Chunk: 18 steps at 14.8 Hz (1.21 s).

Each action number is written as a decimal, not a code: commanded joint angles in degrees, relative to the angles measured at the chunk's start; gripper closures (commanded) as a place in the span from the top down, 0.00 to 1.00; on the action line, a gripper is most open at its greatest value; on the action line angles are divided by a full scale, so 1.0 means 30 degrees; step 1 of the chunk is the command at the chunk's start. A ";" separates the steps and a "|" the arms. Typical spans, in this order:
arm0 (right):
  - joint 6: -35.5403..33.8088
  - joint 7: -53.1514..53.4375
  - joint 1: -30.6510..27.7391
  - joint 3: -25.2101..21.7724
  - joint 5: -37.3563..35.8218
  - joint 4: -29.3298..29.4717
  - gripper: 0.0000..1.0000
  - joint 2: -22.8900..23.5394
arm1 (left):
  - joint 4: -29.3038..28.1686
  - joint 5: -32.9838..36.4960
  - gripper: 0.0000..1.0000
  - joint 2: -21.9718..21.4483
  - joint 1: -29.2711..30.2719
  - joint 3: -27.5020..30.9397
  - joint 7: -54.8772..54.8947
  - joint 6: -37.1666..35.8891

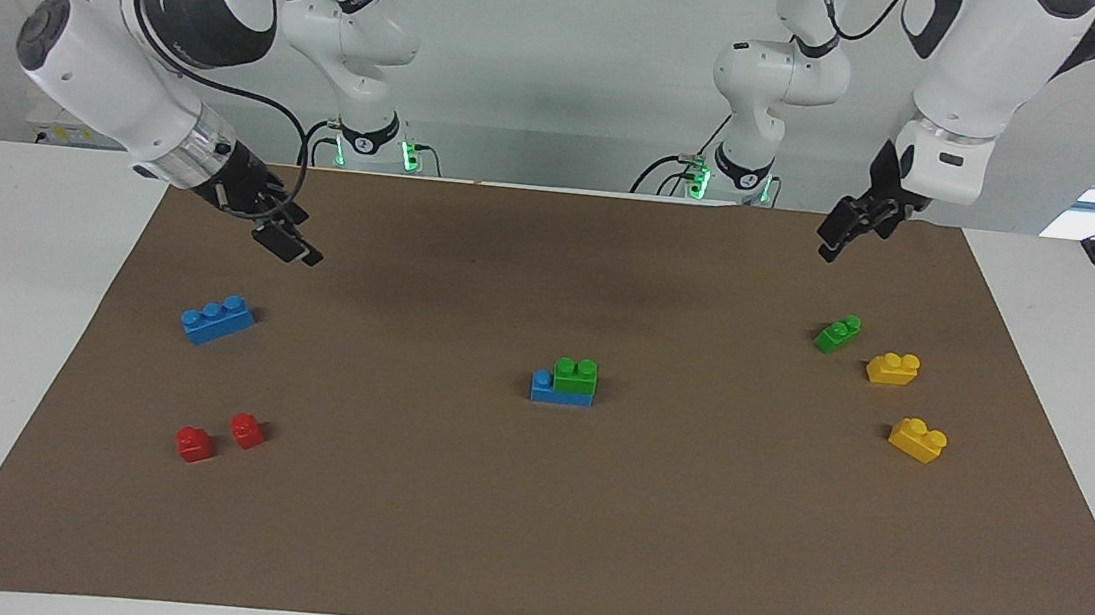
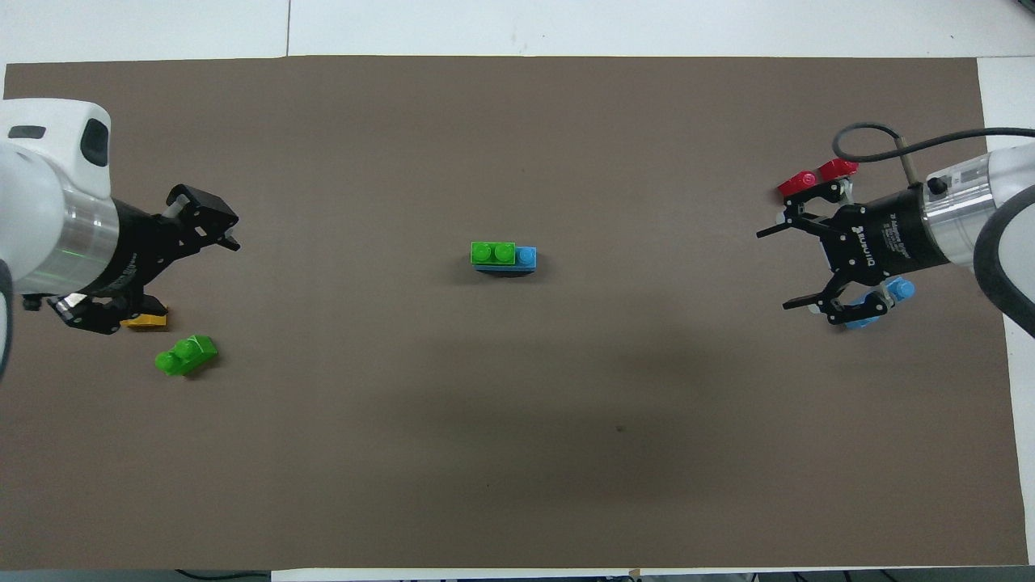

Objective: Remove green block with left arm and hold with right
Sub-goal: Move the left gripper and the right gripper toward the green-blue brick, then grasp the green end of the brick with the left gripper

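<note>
The green block [image 1: 575, 375] [image 2: 492, 253], bright green with two studs, sits pressed onto a blue brick [image 1: 559, 392] [image 2: 526, 257] in the middle of the brown mat. Nothing touches the pair. My left gripper [image 1: 841, 233] [image 2: 194, 279] hangs open and empty above the mat at the left arm's end, over the yellow bricks. At the right arm's end, my right gripper [image 1: 292, 245] [image 2: 775, 271] is also up in the air, open and empty, over a loose blue brick [image 1: 218, 319].
A slimmer dark green brick [image 1: 836, 333] [image 2: 186, 356] and two yellow bricks [image 1: 892, 368] [image 1: 917, 440] lie at the left arm's end. Two small red pieces [image 1: 193, 443] [image 1: 246, 430] lie at the right arm's end. The brown mat [image 1: 524, 546] covers most of the white table.
</note>
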 commanded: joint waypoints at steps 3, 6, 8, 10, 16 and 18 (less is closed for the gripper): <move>0.2327 0.2627 0.1900 -0.0045 0.3320 -0.0365 0.90 0.1409 | -0.1909 -0.0465 1.00 -0.0574 -0.2311 0.0248 -0.9189 0.2863; 0.3382 0.2630 0.2398 -0.0045 0.5343 -0.0688 0.90 0.2288 | -0.2349 -0.0932 1.00 -0.0137 -0.3014 0.0248 -1.2886 0.4184; 0.4319 0.2688 0.2897 -0.0045 0.6048 -0.0892 0.90 0.2699 | -0.2233 -0.1169 1.00 0.0828 -0.3775 0.0248 -1.4703 0.4973; 0.5053 0.2630 0.3046 -0.0045 0.6693 -0.1069 0.90 0.3341 | -0.1970 -0.1228 1.00 0.1971 -0.4304 0.0248 -1.5705 0.5473; 0.6197 0.2425 0.3660 -0.0044 0.9183 -0.0660 0.91 0.5072 | -0.1003 -0.1668 1.00 0.4405 -0.5623 0.0278 -1.7374 0.6587; 0.6868 0.2483 0.4477 -0.0044 0.9332 -0.0396 0.91 0.5336 | -0.0158 -0.1521 1.00 0.5575 -0.6208 0.0278 -1.8136 0.6676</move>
